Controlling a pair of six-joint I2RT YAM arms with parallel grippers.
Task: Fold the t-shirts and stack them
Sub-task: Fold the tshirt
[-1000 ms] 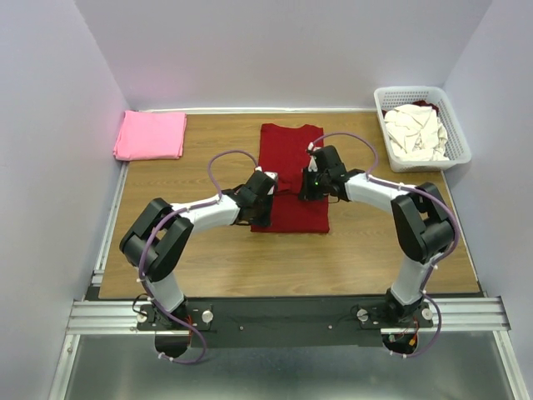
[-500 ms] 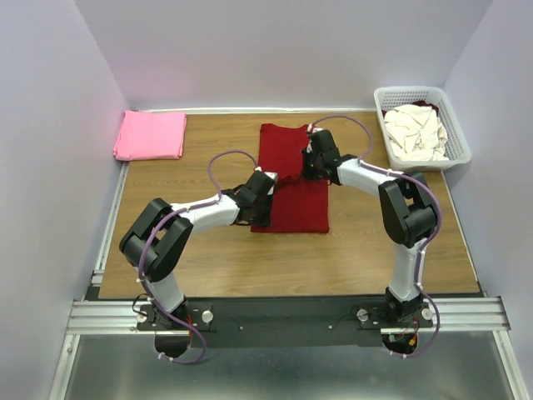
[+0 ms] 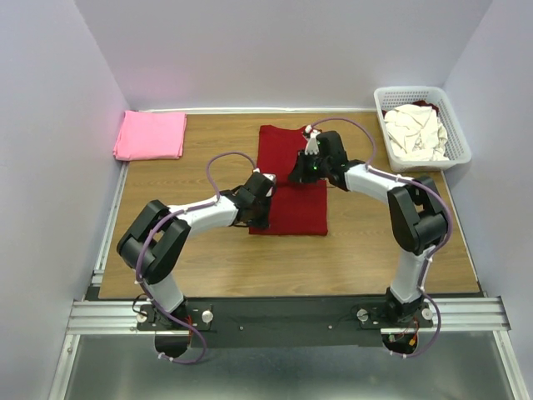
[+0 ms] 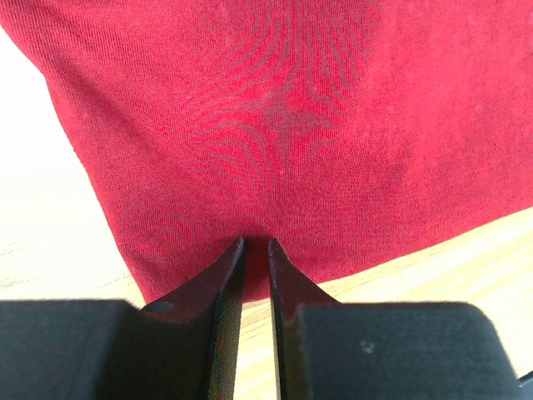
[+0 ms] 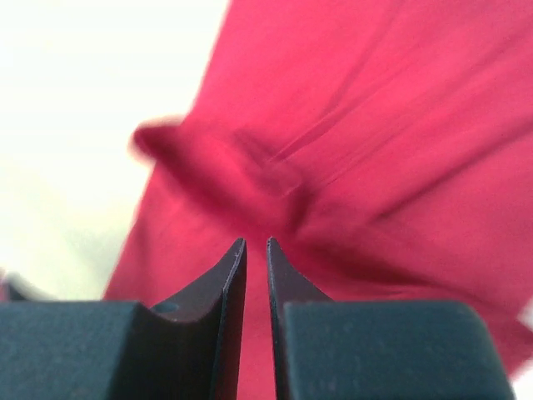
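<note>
Wooden table [image 3: 375,250], dark red t-shirt [image 3: 279,154], pink t-shirt [image 3: 150,135]

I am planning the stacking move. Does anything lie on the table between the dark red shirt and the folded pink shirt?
Nothing visible does. Only bare wooden table lies between the dark red shirt and the pink shirt at the far left. The basket stands far right, off that path.
</note>
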